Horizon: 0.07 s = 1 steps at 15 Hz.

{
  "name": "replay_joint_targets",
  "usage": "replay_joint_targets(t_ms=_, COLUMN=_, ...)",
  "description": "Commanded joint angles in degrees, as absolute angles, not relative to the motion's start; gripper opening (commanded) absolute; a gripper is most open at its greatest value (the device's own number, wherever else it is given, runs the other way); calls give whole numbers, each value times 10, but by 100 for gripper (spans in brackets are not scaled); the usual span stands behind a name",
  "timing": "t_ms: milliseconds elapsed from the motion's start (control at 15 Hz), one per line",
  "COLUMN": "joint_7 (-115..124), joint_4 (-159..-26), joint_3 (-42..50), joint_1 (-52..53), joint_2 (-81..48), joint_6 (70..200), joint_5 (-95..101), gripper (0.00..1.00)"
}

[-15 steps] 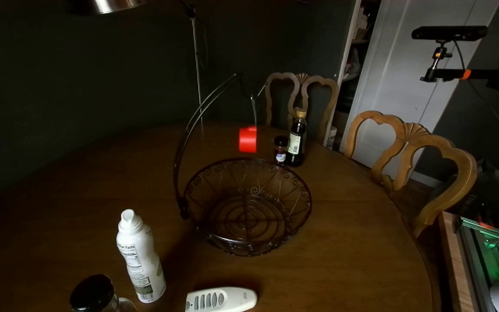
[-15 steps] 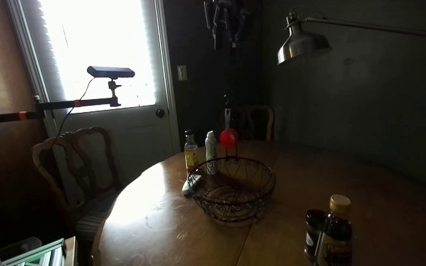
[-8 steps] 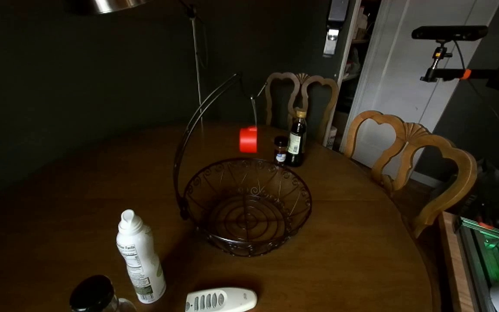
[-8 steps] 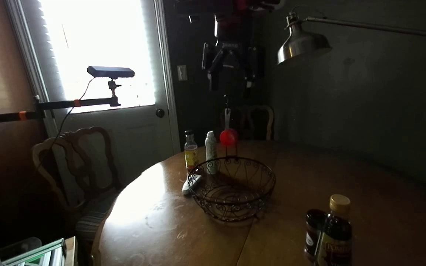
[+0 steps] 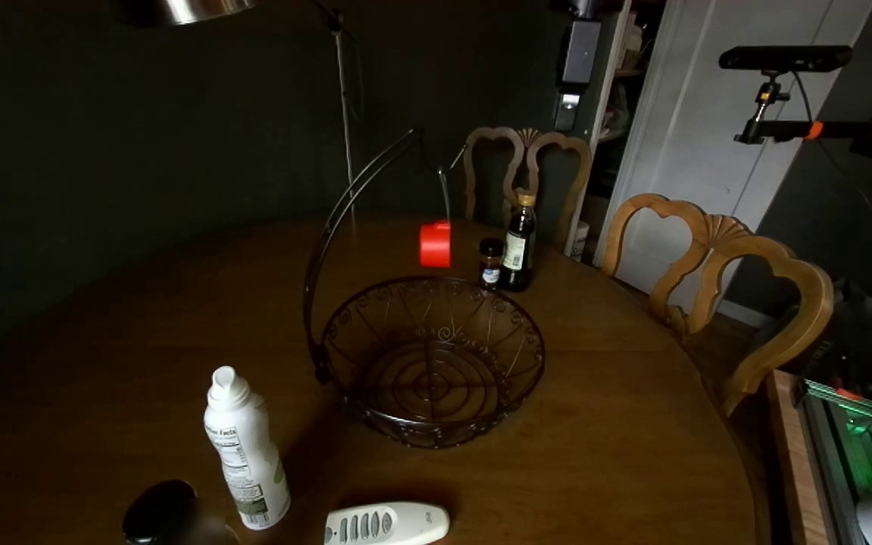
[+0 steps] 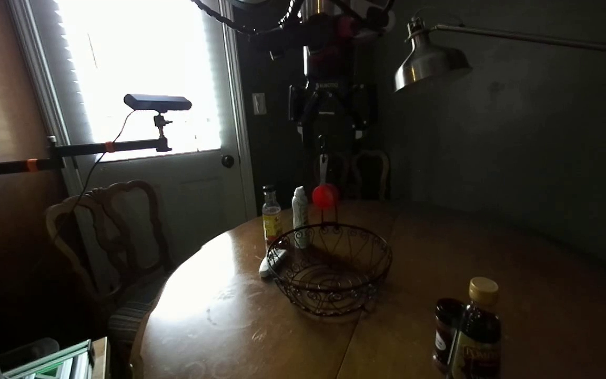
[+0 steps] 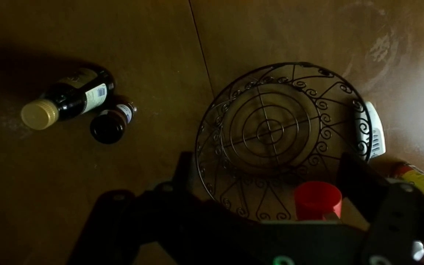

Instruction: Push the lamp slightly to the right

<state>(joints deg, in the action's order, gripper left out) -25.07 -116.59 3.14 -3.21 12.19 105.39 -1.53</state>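
Well, I had the gripper [image 6: 333,136] higher than the basket [image 6: 329,300], spread wide with nothing in its grasp. Farther off, the lamp [image 6: 432,67] hung high, right of the basket in an exterior view and apart from the gripper; I reckoned the push first needed a sideways reach across that gap, past the basket.

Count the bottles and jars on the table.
4: in an exterior view, a white bottle and a yellow-labelled bottle beyond the basket, a gold-capped bottle and a dark jar in the foreground. More may be hidden.
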Motion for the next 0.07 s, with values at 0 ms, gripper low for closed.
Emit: replay_joint_targets(t_ms=0, joint_7=-249, joint_4=-1165, joint_3=39, joint_1=-23, joint_2=122, joint_6=1053, joint_5=-13, gripper=100)
